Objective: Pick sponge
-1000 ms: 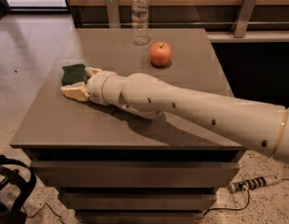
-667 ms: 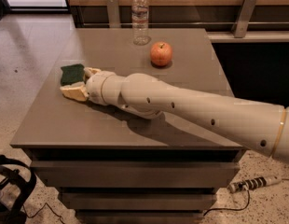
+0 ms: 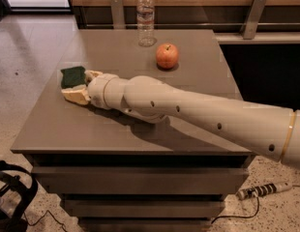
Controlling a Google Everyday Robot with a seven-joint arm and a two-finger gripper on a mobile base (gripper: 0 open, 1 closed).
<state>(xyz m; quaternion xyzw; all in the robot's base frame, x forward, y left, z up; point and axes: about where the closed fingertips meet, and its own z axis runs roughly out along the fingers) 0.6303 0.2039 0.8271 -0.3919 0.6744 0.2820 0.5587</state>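
— So, where is the gripper point(image 3: 78, 85) in the camera view?

— Down low over the left part of the table point(image 3: 53, 129), at the end of the arm point(image 3: 198, 115), which comes in from the right. It's the only arm I have, so there's no choosing sides.

— And the sponge?

— The sponge point(image 3: 72, 76) lies flat on the table, green side up, right at the fingers point(image 3: 76, 94). One pale finger runs along its near edge, touching. The other shows at its far right corner. So the sponge sits partly between them, out toward the tips, not ahead of them.

— Open or closed?

— Closed, with the fingers held apart by the sponge. I see no squeeze in the foam and the sponge isn't lifted, but I judge the grasp is made.

— Which way does its long axis run?

— Hard to call; it looks nearly square from here. If anything it runs outward along the fingers, which would suit a pinch across the short side.

— Anything in the way?

— No. The apple point(image 3: 167, 55) and the water bottle point(image 3: 145, 18) stand beyond the fingers and to their right, well apart from them.

— Next?

— Probably lifting it. The far finger only catches a corner, so the sponge could twist out.
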